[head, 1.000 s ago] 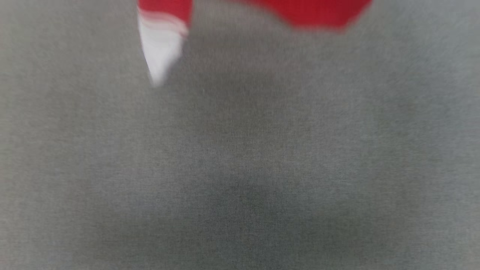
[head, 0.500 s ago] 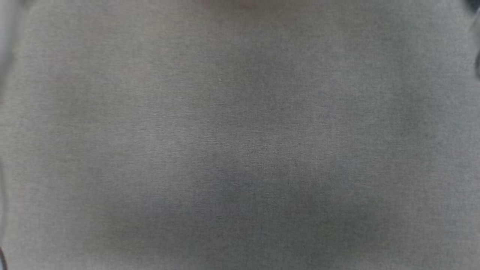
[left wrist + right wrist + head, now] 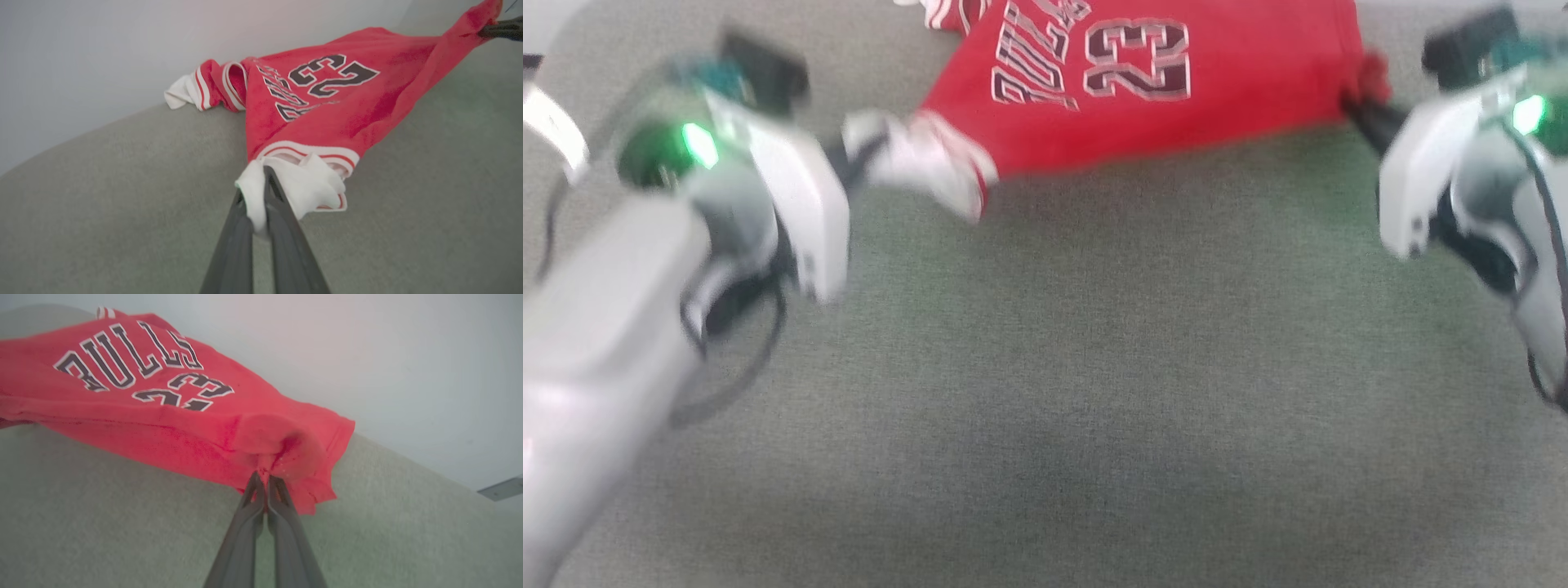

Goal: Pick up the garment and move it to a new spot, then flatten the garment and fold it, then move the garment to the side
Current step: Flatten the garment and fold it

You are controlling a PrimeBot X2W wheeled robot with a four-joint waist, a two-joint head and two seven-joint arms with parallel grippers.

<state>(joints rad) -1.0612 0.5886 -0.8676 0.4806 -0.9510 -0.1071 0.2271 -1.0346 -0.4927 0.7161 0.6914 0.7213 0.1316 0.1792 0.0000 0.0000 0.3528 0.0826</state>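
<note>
Since the earlier head pictures, the view itself has been shifted (the camera was moved, so this is no move of the things). Half a second ago only grey cloth was seen. Now the garment point(image 3: 1160, 90) is seen at the top of the head view, with both arms in the picture.

The left claw point(image 3: 849, 159) is clenched on the white sleeve point(image 3: 302, 183). A bit of white cloth is pinched between its two dark fingers in the left wrist view. The right claw point(image 3: 264, 482) is clenched on a bunched red corner point(image 3: 302, 465) at the bottom end of the shirt.

The garment is pulled out between the two claws over the grey worktop point(image 3: 1045, 367). Its far sleeve point(image 3: 179, 92) is lying on the worktop near the pale wall point(image 3: 81, 61). The black "23" is facing up.

The long way of the garment is run from left to right across the head view, from one claw to the other. The rest of it is spread away from the robot, past the claw tips. The sleeve end is nearer the left arm and the bottom end is nearer the right arm.

It is judged that the moving step is in hand and the flattening is not yet done. The next move should be made by both arms together, so the cloth is kept tight and not twisted.
</note>
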